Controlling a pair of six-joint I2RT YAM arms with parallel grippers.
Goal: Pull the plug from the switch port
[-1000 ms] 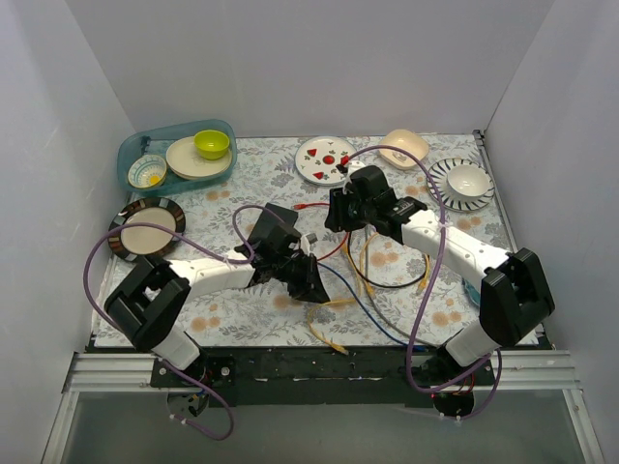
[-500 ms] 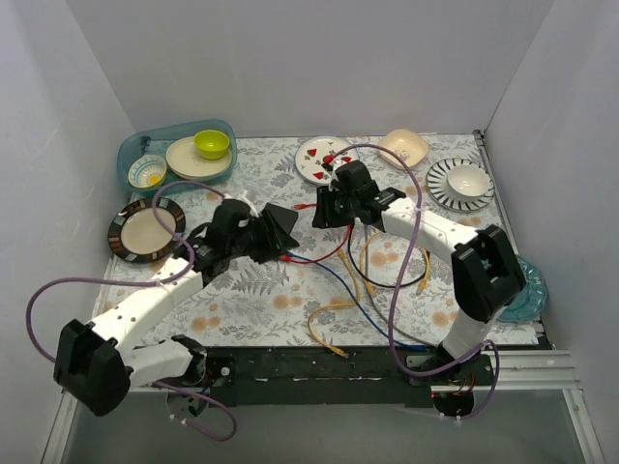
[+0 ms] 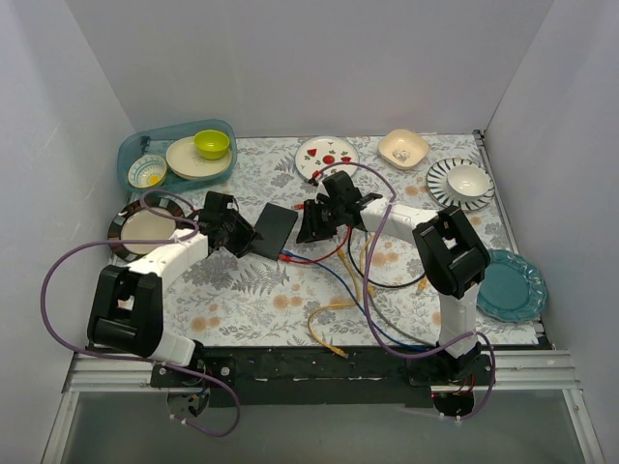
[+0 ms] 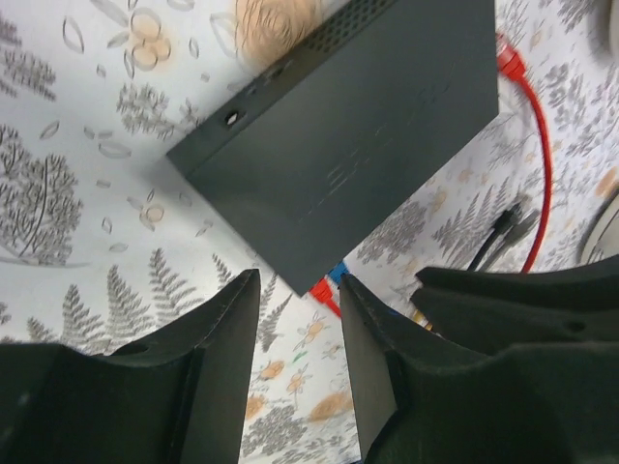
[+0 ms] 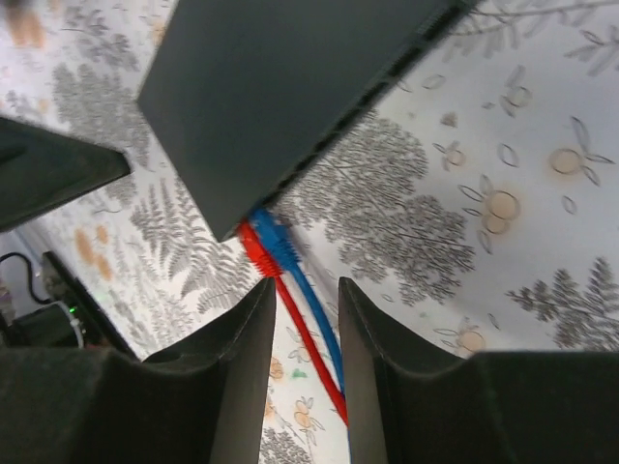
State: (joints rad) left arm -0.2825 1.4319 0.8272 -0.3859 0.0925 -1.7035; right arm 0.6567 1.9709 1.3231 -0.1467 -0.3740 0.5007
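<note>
The switch (image 3: 275,228) is a flat dark box lying on the flowered cloth. It also shows in the left wrist view (image 4: 358,135) and the right wrist view (image 5: 290,87). A red plug (image 5: 253,249) and a blue plug (image 5: 280,242) sit side by side in its right edge, by the near corner. Their cables run below my right fingers. My left gripper (image 3: 245,239) is open and empty by the switch's left side, its jaws (image 4: 298,282) just short of a corner. My right gripper (image 3: 309,230) is open by the switch's right side (image 5: 303,290), a little short of the plugs.
Another red cable with a loose plug (image 4: 510,63) lies right of the switch. Yellow, black and blue cables (image 3: 368,275) loop over the near middle. Plates and bowls ring the back. A blue tray (image 3: 135,153) is at back left, a teal plate (image 3: 510,283) at right.
My left gripper has swung back and left to the switch's left side. My right gripper has moved left and down to its right side. The switch now lies uncovered.
</note>
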